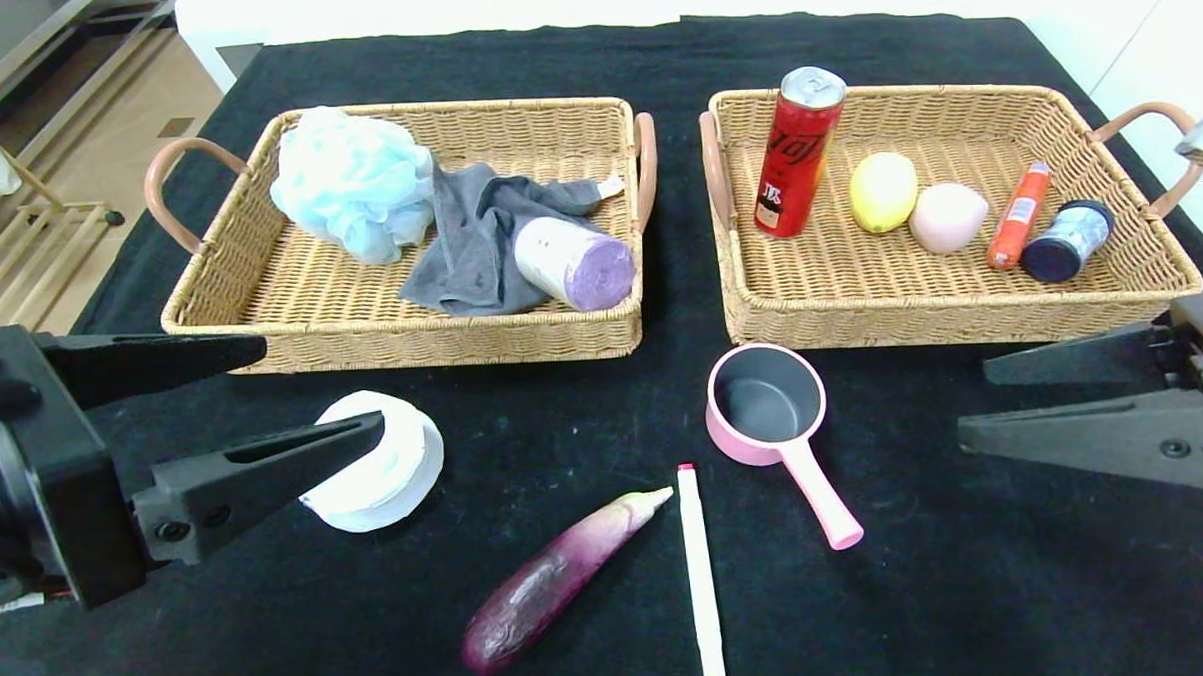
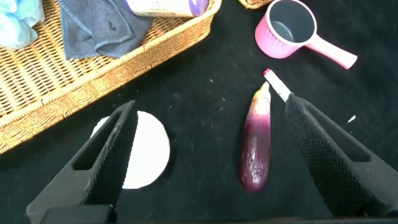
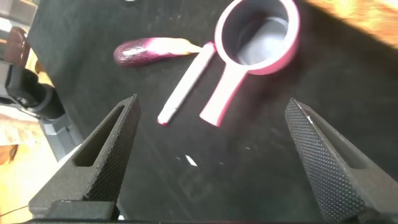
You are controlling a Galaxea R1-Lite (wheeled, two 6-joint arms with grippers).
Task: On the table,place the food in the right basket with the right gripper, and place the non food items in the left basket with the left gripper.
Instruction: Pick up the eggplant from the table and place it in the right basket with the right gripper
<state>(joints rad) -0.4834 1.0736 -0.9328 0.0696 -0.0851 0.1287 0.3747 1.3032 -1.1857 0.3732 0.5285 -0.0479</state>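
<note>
**Four items left on the cloth as both grippers hang open**

Nearest the head camera lie a glossy purple eggplant with a pale tip and a slim white-and-pink marker pen, side by side on the black tablecloth. Behind them sit a small pink saucepan with a grey inside and a flat white round roll — four loose items in all.

The left gripper hovers over the white roll, fingers spread wide and holding nothing. The right gripper waits at the table's right edge, jaws equally wide, empty.

Two wicker baskets stand at the back. The left basket holds three things: a pale blue mesh bath sponge, a grey cloth and a white-and-lilac roll. The right basket holds five: an upright red drinks can whose lettering cannot be read, a yellow lemon, a pink egg-shaped piece, an orange tube and a dark-lidded jar.
</note>
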